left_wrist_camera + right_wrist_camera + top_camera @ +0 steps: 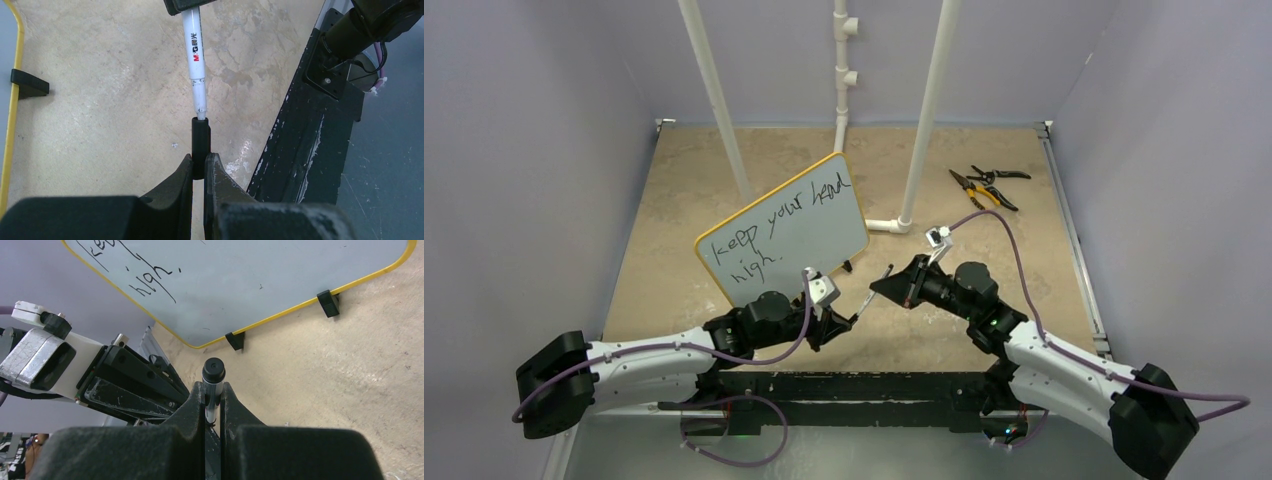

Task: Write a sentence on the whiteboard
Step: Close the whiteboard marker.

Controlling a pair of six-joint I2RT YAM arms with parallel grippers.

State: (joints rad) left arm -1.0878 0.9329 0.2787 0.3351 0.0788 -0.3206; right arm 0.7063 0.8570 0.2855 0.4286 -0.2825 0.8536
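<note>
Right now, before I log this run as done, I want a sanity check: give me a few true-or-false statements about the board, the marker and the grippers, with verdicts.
1. The whiteboard carries the sentence in black handwriting. True.
2. The left gripper is open and empty. False: it is shut on the black cap.
3. The right gripper grips the white marker. True.
4. The pliers lie on the whiteboard. False: they lie on the table at the far right, apart from the board.
5. The whiteboard lies flat. False: it stands tilted on its black feet.
</note>
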